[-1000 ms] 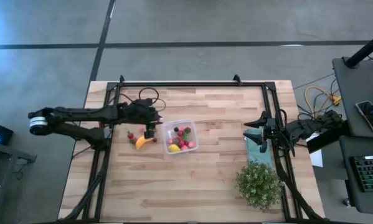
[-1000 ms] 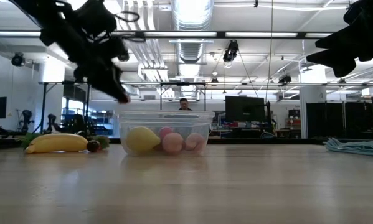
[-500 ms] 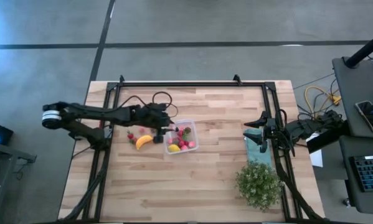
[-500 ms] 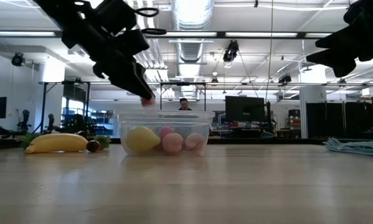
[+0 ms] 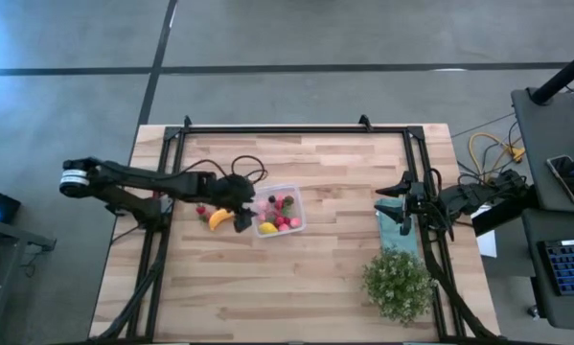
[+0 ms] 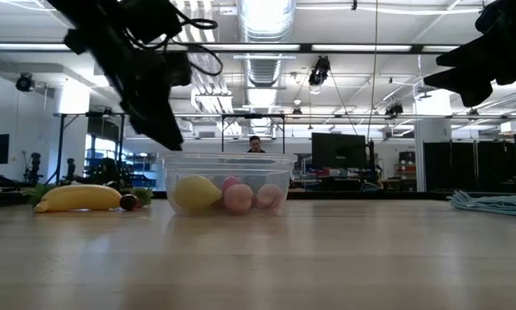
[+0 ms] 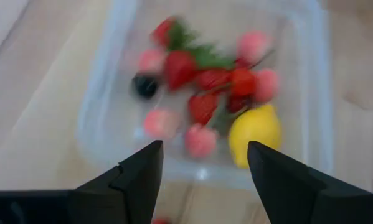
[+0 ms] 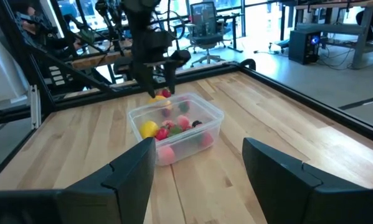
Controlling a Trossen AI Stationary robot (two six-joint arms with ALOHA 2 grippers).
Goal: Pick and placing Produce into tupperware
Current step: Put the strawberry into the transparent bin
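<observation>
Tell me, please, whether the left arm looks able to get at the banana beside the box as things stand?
Probably yes: the left gripper, jaws open and empty, hangs next to the banana, just outside the tupperware, with nothing lying between them.

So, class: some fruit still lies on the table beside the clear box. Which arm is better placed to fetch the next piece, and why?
Probably the left. The left gripper, jaws open, hangs at the tupperware's rim beside the banana and loose berries. The right gripper waits across the table over the teal cloth.
</observation>
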